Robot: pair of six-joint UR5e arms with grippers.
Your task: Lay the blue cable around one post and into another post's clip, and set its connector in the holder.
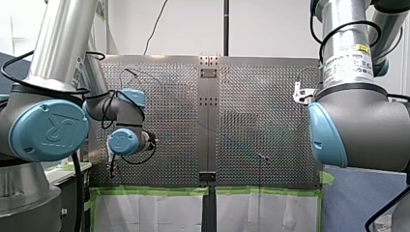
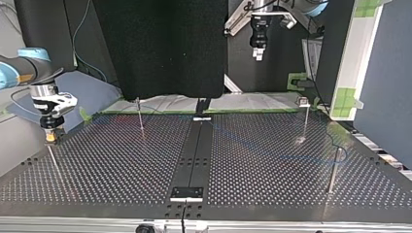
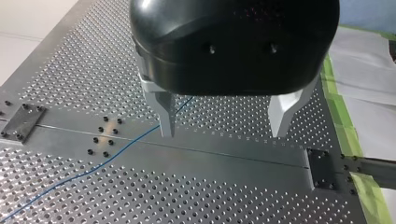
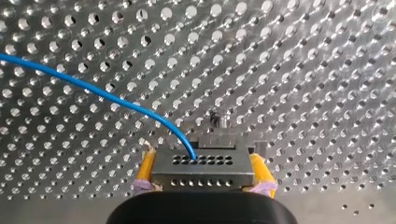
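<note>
The front camera is sitting behind and above the arms, looking out over the perforated counter (image 1: 159, 121), with both arms looming close at its sides. The top camera is facing back at them from across the counter, looking down over its surface. The left wrist camera is looking down past my left hand (image 3: 223, 134), taking in the centre strip (image 3: 210, 149), which the front and top views are also showing. The right wrist camera is sitting very near the counter, with my right hand (image 4: 203, 163) and the connector (image 4: 201, 175) it is clamping filling the foreground. The blue cable (image 4: 93, 91) is showing in both wrist views.
</note>
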